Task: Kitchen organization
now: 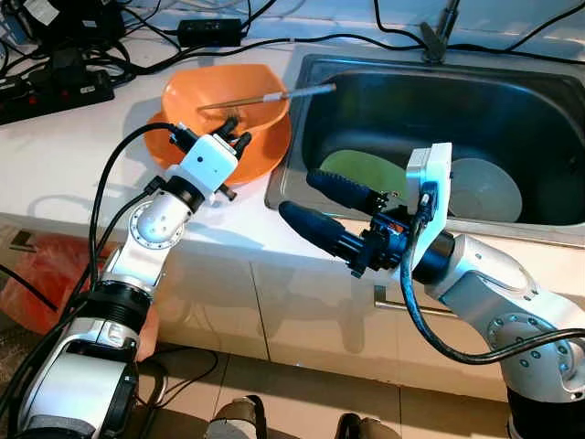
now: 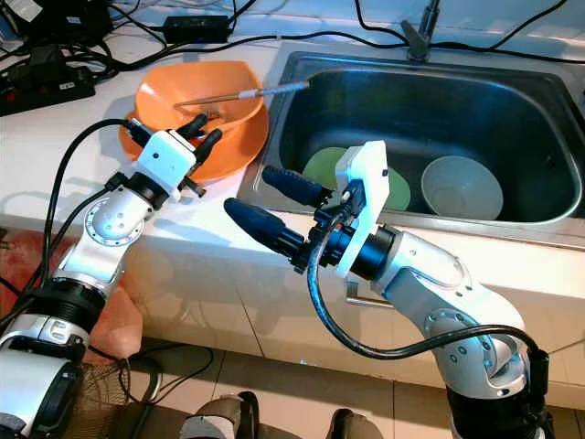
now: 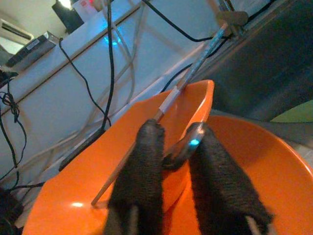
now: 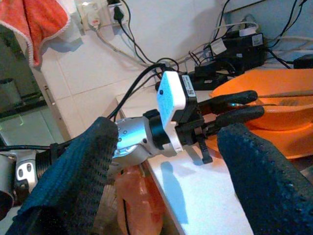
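The left end effector (image 1: 236, 129), fingers nearly closed on a metal spoon handle (image 3: 183, 147), reaches into the orange bowl (image 1: 239, 96) on the table beside the sink (image 1: 311, 73), while the right end effector (image 1: 315, 197) hangs wide open and empty, farther off.

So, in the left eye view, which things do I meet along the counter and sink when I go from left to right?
Black power strip → orange bowls, with the left gripper at them → green plate in the sink → pale bowl.
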Robot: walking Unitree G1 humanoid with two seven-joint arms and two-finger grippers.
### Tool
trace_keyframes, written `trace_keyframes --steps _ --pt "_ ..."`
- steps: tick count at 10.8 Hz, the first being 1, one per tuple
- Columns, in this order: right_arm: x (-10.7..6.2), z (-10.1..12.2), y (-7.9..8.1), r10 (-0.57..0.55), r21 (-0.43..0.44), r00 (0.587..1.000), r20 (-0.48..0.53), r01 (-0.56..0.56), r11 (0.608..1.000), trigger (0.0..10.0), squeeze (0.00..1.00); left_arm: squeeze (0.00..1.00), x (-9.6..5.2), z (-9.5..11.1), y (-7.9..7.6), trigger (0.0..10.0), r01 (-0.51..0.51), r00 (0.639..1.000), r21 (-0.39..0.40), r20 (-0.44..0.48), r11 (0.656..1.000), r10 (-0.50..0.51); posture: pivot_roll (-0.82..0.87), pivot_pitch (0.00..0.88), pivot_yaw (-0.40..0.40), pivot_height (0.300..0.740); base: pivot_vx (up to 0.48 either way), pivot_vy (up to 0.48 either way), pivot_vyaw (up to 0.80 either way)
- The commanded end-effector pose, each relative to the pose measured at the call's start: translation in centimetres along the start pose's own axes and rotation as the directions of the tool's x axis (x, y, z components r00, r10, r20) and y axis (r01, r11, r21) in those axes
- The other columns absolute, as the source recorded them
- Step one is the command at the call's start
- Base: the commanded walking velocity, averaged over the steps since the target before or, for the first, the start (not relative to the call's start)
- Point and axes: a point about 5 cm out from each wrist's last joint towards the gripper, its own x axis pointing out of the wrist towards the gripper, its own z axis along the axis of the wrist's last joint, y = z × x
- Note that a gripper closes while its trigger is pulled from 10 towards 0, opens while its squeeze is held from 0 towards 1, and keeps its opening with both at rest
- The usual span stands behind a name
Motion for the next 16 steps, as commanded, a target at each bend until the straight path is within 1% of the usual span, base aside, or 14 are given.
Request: trace_keyframes --steps 1,5,6,7,8,9,10,11,13,14,16 --pt "0.1 0.1 0.6 0.031 -0.007 1.000 -0.004 -0.031 0.999 10.0 0.00 0.00 0.3 0.3 0.3 0.0 0.000 1.000 -0.003 0.013 1.000 0.000 0.11 0.156 0.063 0.740 0.000 0.000 0.00" --pt "0.2 0.1 0.3 0.010 -0.015 1.000 0.005 -0.010 1.000 10.0 0.00 0.00 0.4 0.7 0.8 0.0 0.002 1.000 0.000 0.031 1.000 -0.002 0.11 0.155 0.062 0.740 0.000 0.000 0.00" --pt "0.3 0.2 0.2 0.003 -0.018 1.000 0.010 -0.002 1.000 10.0 0.00 0.00 0.5 1.1 1.2 0.0 0.003 0.999 0.007 0.042 1.000 -0.003 0.11 0.154 0.062 0.740 0.000 0.000 0.00" --pt "0.3 0.3 0.0 -0.002 -0.022 1.000 0.014 0.003 1.000 10.0 0.00 0.00 0.6 1.6 1.7 0.0 0.022 0.998 0.010 0.053 1.000 -0.023 0.11 0.153 0.058 0.740 0.000 0.000 0.00" --pt "0.4 0.4 -0.1 -0.005 -0.026 1.000 0.016 0.006 1.000 10.0 0.00 0.00 0.7 2.0 2.5 0.0 0.056 0.998 -0.045 0.026 0.997 -0.055 0.12 0.152 0.055 0.740 0.000 0.000 0.00" --pt "0.4 0.4 -0.2 -0.006 -0.028 1.000 0.017 0.007 1.000 10.0 0.00 0.00 0.7 2.1 2.8 0.0 0.083 0.997 -0.057 0.010 0.995 -0.083 0.12 0.152 0.053 0.740 0.000 0.000 0.00" --pt "0.5 0.4 -0.4 -0.006 -0.029 1.000 0.019 0.007 1.000 10.0 0.00 0.00 0.6 2.5 3.7 0.0 0.115 0.993 -0.076 -0.003 0.991 -0.115 0.13 0.150 0.052 0.740 0.000 0.000 0.00" --pt "0.6 0.4 -0.4 -0.005 -0.029 1.000 0.020 0.006 1.000 10.0 0.00 0.00 0.7 3.1 4.3 0.0 0.145 0.989 -0.068 -0.010 0.987 -0.146 0.14 0.148 0.052 0.740 0.000 0.000 0.00" --pt "0.8 0.3 -0.5 0.000 -0.028 1.000 0.021 0.001 1.000 10.0 0.00 0.00 1.1 4.5 6.1 0.0 0.159 0.987 -0.113 -0.008 0.981 -0.161 0.14 0.142 0.051 0.740 0.000 0.000 0.00" --pt "0.8 0.2 -0.6 0.001 -0.030 1.000 0.022 0.000 1.000 10.0 0.00 0.00 1.2 5.3 7.1 0.0 0.191 0.981 -0.103 -0.013 0.976 -0.193 0.14 0.137 0.052 0.740 0.000 0.000 0.00" --pt "0.8 0.2 -0.6 -0.001 -0.032 1.000 0.024 0.002 0.999 10.0 0.00 0.00 0.8 6.3 7.9 0.0 0.243 0.969 -0.114 -0.012 0.963 -0.246 0.14 0.136 0.052 0.740 0.000 0.000 0.00"
